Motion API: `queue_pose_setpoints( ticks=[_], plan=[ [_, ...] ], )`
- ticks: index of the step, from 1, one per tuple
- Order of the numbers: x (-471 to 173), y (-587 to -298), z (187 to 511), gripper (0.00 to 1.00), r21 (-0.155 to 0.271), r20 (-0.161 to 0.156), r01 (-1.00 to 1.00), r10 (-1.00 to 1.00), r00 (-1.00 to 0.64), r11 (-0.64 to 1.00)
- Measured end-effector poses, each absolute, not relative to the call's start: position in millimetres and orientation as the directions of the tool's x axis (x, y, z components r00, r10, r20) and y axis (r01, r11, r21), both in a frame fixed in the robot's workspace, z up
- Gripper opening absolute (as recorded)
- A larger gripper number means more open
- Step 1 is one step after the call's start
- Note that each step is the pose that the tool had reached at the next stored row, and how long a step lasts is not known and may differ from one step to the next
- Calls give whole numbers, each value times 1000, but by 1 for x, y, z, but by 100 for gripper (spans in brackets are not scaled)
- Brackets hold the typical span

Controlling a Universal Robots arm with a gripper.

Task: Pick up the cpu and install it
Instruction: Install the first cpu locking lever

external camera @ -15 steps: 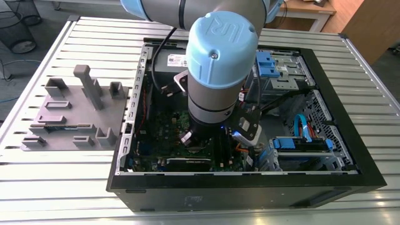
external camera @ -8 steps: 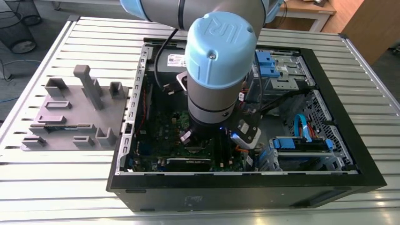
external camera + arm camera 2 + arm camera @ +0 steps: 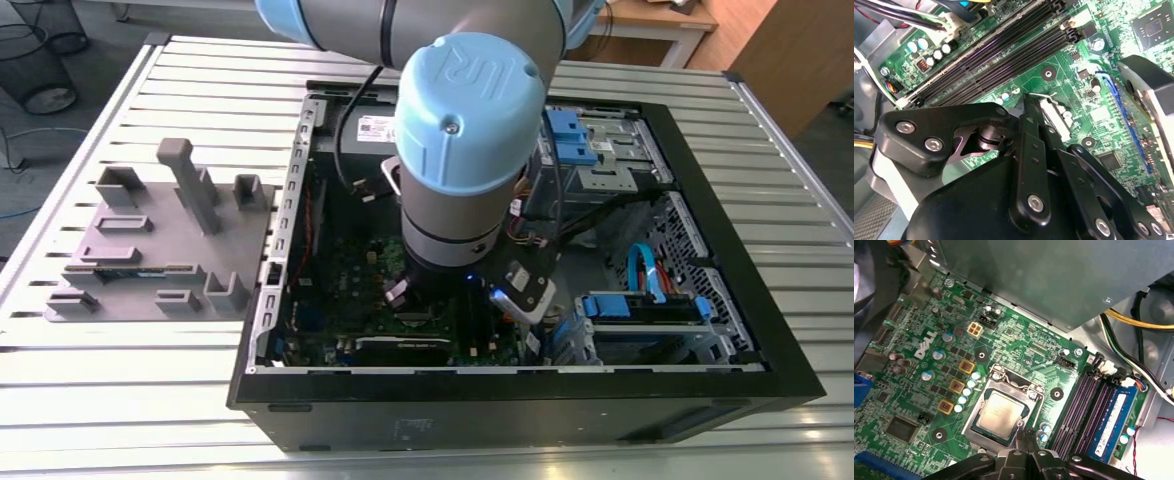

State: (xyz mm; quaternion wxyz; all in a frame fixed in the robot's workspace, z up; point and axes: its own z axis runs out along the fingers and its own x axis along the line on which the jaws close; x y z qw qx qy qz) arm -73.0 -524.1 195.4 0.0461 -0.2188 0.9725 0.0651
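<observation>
Silver-topped square cpu (image 3: 999,412) lies seated in the metal-framed socket (image 3: 1004,412) on the green motherboard (image 3: 1019,347), black gripper (image 3: 1027,436) just above its edge, fingers closed together, holding nothing.

In the exterior view the socket area of the motherboard (image 3: 350,268) is hidden behind the arm (image 3: 461,150), while in the first wrist view the gripper (image 3: 1026,432) is cut off by the edge, its fingertips apparently pressed together.
</observation>
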Motion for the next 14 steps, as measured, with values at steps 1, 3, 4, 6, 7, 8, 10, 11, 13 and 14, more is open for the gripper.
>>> queue_pose_setpoints(
  ticks=[1,3,4,6,7,8,10,11,13,14],
  plan=[
    [-72,-524,195,11,107,-118,-429,-417,-901,897],
    [-71,-524,194,11,108,-119,-427,-414,-902,898],
    [-70,-524,194,11,108,-119,-426,-414,-903,898],
    [-70,-524,194,11,108,-119,-425,-413,-903,899],
    [-70,-524,193,11,108,-119,-425,-413,-903,899],
    [-70,-524,193,11,108,-119,-425,-413,-903,899],
    [-69,-524,192,11,108,-119,-425,-413,-903,899],
    [-69,-524,191,11,108,-119,-425,-413,-903,899],
    [-69,-524,191,11,108,-119,-425,-413,-903,899],
    [-69,-524,191,11,108,-119,-425,-413,-903,899]
  ],
)
